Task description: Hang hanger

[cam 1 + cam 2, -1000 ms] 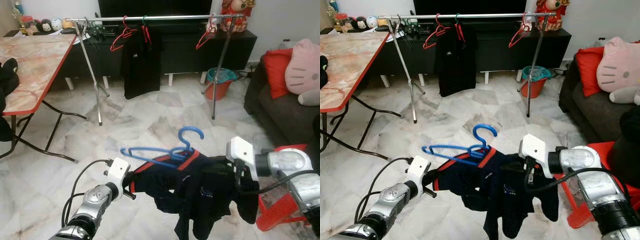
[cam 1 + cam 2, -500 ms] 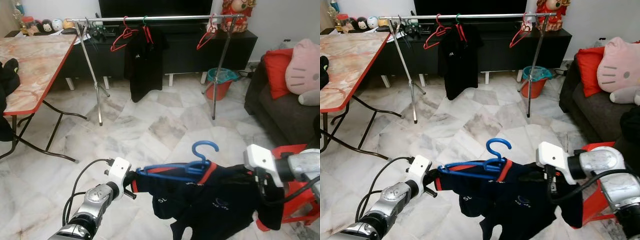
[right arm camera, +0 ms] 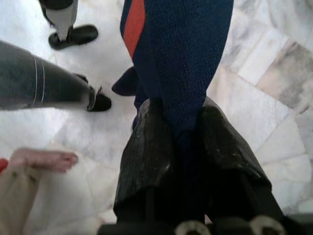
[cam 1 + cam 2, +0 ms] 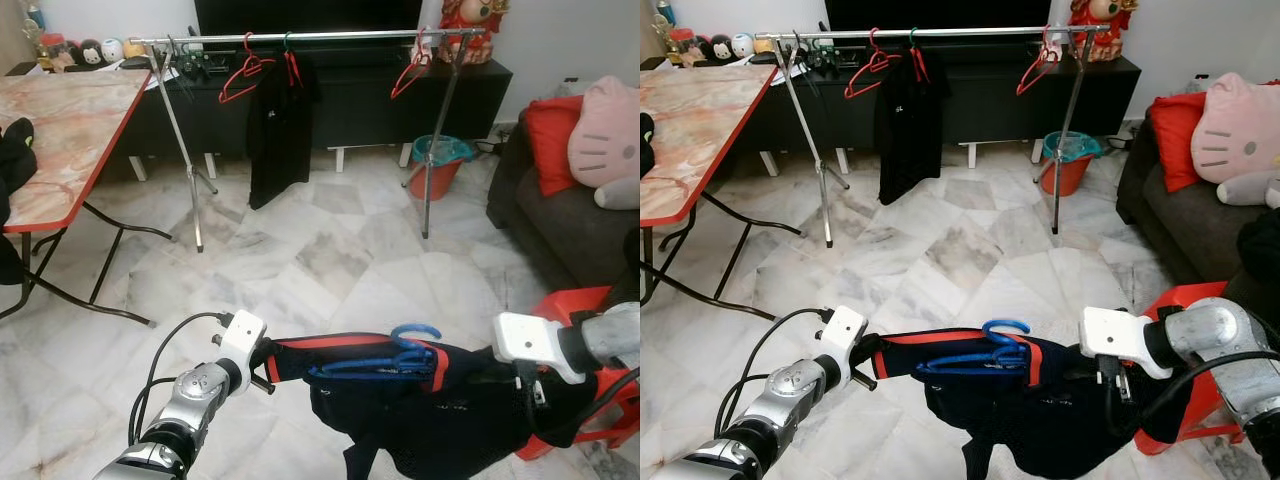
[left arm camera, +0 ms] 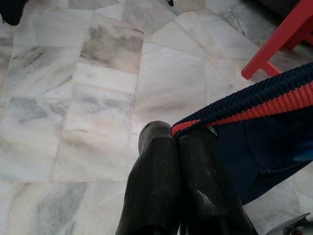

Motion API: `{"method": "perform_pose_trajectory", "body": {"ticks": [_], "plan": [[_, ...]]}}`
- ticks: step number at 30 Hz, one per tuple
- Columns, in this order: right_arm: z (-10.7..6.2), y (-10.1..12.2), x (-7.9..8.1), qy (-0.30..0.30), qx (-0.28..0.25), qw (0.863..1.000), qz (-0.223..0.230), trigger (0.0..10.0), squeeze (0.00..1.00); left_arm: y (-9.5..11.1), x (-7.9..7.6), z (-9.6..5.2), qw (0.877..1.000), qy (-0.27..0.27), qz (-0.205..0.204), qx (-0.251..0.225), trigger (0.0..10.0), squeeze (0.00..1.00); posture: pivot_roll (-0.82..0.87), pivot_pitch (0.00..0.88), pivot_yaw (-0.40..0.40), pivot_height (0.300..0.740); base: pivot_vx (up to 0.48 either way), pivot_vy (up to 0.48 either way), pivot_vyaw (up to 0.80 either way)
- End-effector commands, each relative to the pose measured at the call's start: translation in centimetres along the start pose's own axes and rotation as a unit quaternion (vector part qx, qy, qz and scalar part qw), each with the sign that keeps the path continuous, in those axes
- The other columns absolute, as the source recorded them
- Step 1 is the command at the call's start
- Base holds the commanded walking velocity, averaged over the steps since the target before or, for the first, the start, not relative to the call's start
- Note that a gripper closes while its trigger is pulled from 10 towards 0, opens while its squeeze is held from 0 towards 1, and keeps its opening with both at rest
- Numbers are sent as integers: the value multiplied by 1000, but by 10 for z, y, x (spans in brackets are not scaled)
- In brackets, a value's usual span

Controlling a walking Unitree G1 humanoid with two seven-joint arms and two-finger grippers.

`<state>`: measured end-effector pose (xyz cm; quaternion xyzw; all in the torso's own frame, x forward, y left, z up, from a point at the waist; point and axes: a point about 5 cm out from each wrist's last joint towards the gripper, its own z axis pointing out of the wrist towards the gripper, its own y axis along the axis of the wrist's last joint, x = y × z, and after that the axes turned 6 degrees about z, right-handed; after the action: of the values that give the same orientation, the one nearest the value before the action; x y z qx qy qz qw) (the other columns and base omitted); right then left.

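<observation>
Between my two grippers a dark navy shirt (image 4: 430,400) with red trim is stretched out above the marble floor (image 4: 300,250), and the blue hanger (image 4: 385,360) lies inside its neck opening, hook poking up. My left gripper (image 5: 178,142) has its fingers pressed together on the red-edged collar. My right gripper (image 3: 178,122) pinches the other side of the cloth. Small pale print shows on the shirt front, too blurred to read. Beyond stands the clothes rack (image 4: 300,37) with red hangers (image 4: 245,75) and a black garment (image 4: 275,125). A bare foot (image 3: 44,159) rests on the floor nearby.
</observation>
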<state>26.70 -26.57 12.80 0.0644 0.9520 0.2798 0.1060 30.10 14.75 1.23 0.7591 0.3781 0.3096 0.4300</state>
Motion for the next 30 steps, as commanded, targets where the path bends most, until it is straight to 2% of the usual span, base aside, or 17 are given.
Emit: {"method": "perform_pose_trajectory", "body": {"ticks": [1, 4, 8, 11, 13, 16, 19, 20, 21, 25, 28, 30], "plan": [[-22, -17, -6, -36, 67, 997, 5, 10000, 0, -22, 25, -16, 995, 75, -24, 55, 10000, 0, -255, 0, 3, 740, 0, 0, 0], [-16, -16, -8, -50, 72, 996, -12, 10000, 0, -21, 26, -15, 996, 74, -24, 52, 10000, 0, -253, 0, 3, 740, 0, 0, 0], [-5, -8, -17, -104, 41, 994, -11, 10000, 0, -18, 24, -14, 997, 58, -17, 49, 10000, 0, -249, 0, 5, 740, 0, 0, 0], [-2, -2, -21, -122, 7, 993, 0, 10000, 0, -19, 23, -14, 997, 52, -7, 53, 10000, 0, -249, 0, 7, 740, 0, 0, 0], [1, -1, -24, -139, 18, 990, -13, 10000, 0, -19, 21, -13, 998, 47, -9, 52, 10000, 0, -251, 0, 8, 740, 0, 0, 0], [5, -4, -23, -142, 28, 989, -13, 10000, 0, -17, 19, -12, 998, 37, -7, 50, 10000, 0, -251, 0, 8, 740, 0, 0, 0], [20, -5, -14, -119, 28, 993, -7, 10000, 0, -9, 16, -8, 999, 16, -12, 31, 10000, 0, -249, 0, 8, 740, 0, 0, 0], [20, -5, -14, -119, 28, 993, -7, 10000, 0, -9, 16, -8, 999, 16, -12, 31, 10000, 0, -249, 0, 8, 740, 0, 0, 0], [30, -5, -9, -115, 29, 993, 1, 10000, 0, -1, 18, -6, 1000, 15, -24, 13, 10000, 0, -245, 0, 9, 740, 0, 0, 0], [49, -8, -4, -135, 56, 989, 17, 10000, 0, 18, 23, -2, 999, 13, -41, -27, 10000, 0, -228, 0, 13, 740, 0, 0, 0], [67, -3, -2, -160, 49, 985, 47, 10000, 0, 37, 27, 1, 997, 0, -51, -65, 10000, 0, -226, 0, 18, 740, 0, 0, 0], [72, -2, -1, -165, 50, 984, 53, 10000, 0, 42, 28, 2, 996, -4, -52, -74, 10000, 0, -226, 0, 18, 740, 0, 0, 0]]}}
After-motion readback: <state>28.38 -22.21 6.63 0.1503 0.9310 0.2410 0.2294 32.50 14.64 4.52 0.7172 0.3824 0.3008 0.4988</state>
